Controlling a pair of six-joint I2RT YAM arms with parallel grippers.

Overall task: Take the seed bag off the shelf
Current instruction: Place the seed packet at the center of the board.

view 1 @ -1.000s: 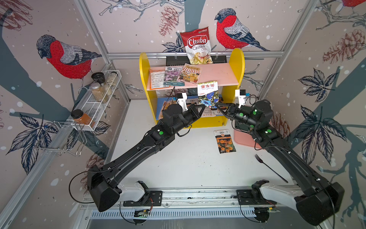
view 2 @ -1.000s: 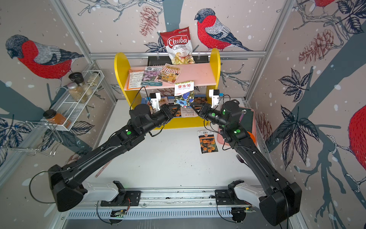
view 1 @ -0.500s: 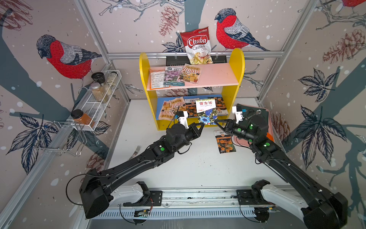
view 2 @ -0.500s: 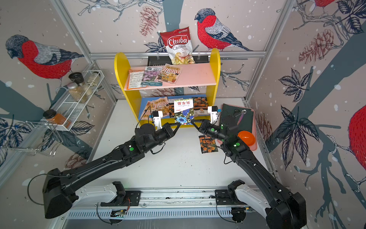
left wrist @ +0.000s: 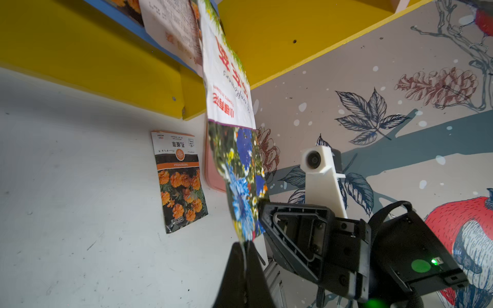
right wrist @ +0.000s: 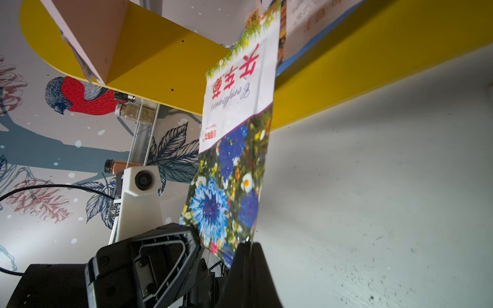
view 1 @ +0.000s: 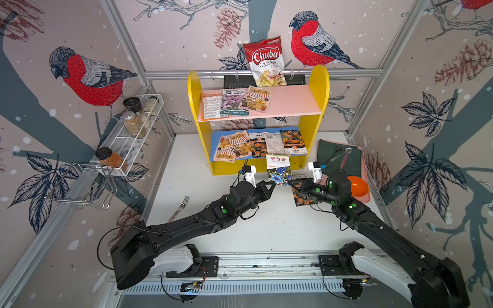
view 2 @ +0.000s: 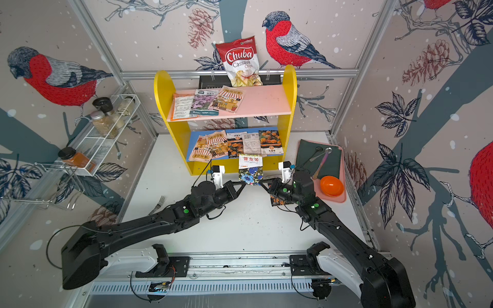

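While the left fingers (view 1: pixel 268 188) and the right fingers (view 1: pixel 294 184) are each clenched on a bottom corner of the seed bag (view 1: pixel 278 168), the bag stands upright in the air between them, just in front of the shelf (view 1: pixel 318 88). Its white top edge reaches level with the front lip of the shelf's blue lower board (view 1: pixel 216 135); whether it touches there cannot be told. Directly behind it on that board lies a row of seed packets (view 1: pixel 256 145), and three more packets (view 1: pixel 234 102) lie on the pink board (view 1: pixel 293 101) above. A marigold packet (left wrist: pixel 181 184) lies flat on the counter (view 1: pixel 280 229) in front of the shelf, under the right fingers. Right of the shelf sits a pink tray (view 2: pixel 334 198) with an orange bowl (view 1: pixel 358 185); a fork (view 1: pixel 180 210) lies front-left of the shelf, and a wire rack (view 1: pixel 133 138) with spice jars hangs to its left.
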